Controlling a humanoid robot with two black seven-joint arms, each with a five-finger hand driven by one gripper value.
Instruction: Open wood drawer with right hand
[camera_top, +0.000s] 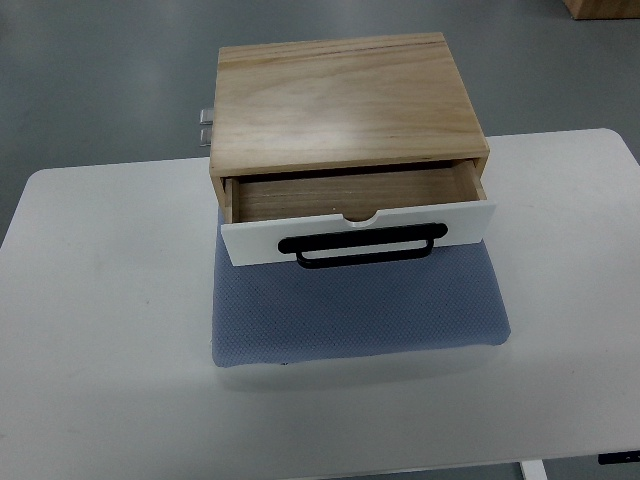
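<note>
— Where's the wood drawer (357, 205)?
— Centre frame, pulled partly out of its wooden box (345, 100), black handle (362, 246) unobstructed, on a blue mat (355, 310) atop the white worktop (100, 330).
— The hands?
— Neither is in frame.

No part of the robot's body is showing in the top view right now. The left arm is not coming in from the left edge and the right arm is not coming in from the right edge, so neither hand can be seen. That means there is no way to tell how the fingers are sitting or which way the wrists are turning.
</note>
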